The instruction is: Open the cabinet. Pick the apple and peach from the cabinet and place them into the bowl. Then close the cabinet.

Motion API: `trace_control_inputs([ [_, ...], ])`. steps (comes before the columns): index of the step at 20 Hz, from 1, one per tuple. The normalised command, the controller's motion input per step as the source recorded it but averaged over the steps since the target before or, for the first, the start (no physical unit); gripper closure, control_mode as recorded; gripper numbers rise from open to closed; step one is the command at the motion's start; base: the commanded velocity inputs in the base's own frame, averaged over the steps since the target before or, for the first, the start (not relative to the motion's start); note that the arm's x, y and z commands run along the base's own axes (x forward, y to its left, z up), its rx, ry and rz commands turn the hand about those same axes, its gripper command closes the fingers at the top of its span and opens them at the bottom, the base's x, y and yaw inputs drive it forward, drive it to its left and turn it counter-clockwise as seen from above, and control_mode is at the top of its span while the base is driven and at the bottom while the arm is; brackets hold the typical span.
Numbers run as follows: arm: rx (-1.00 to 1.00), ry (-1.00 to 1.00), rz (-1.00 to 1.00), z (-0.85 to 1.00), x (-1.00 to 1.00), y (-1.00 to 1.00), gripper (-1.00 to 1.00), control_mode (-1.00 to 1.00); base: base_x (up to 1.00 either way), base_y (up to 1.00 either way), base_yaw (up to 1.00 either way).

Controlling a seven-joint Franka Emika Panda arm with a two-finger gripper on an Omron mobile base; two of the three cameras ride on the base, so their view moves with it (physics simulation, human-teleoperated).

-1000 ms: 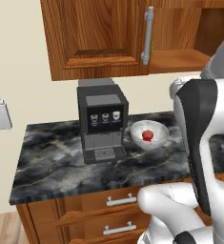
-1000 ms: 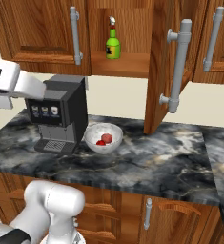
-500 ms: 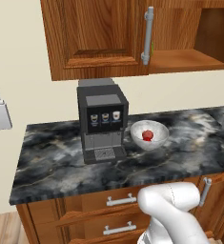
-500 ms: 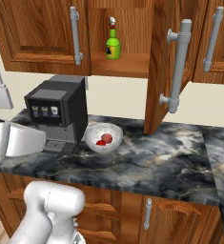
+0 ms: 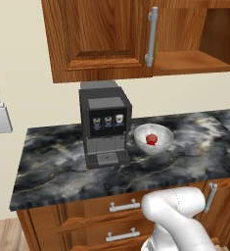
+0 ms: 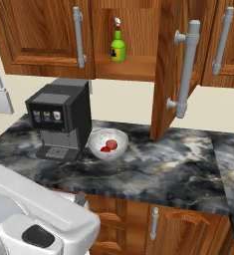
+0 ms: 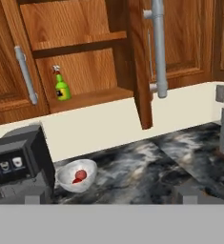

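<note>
Right base view shows the cabinet (image 6: 171, 69) with its right door swung out, giving access to a shelf holding a green bottle (image 6: 118, 47). Below, the bowl (image 6: 107, 144) cradles red fruit. Gripper jaws stand apart, empty.

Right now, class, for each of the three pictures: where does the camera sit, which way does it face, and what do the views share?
Left base view: behind the arm, left; faces down over the coffee machine and bowl.
Right base view: behind, right; faces the open cabinet with its green bottle; white arm lower left.
Hand view: on the hand, facing cabinet and counter; finger tips at bottom.
Shared: bowl, coffee machine, cabinet.
</note>
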Motion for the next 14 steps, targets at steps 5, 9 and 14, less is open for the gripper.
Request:
trace_control_inputs([
  [5, 0.05, -0.17, 0.17, 0.00, -0.12, -0.89, -1.00, -1.00, 0.00, 0.00, 0.00],
  [9, 0.00, -0.14, 0.19, 0.00, 0.36, -0.65, -1.00, -1.00, 0.00, 0.00, 0.00],
  [14, 0.00, -0.12, 0.15, 0.00, 0.93, -0.45, -1.00, -1.00, 0.00, 0.00, 0.00],
])
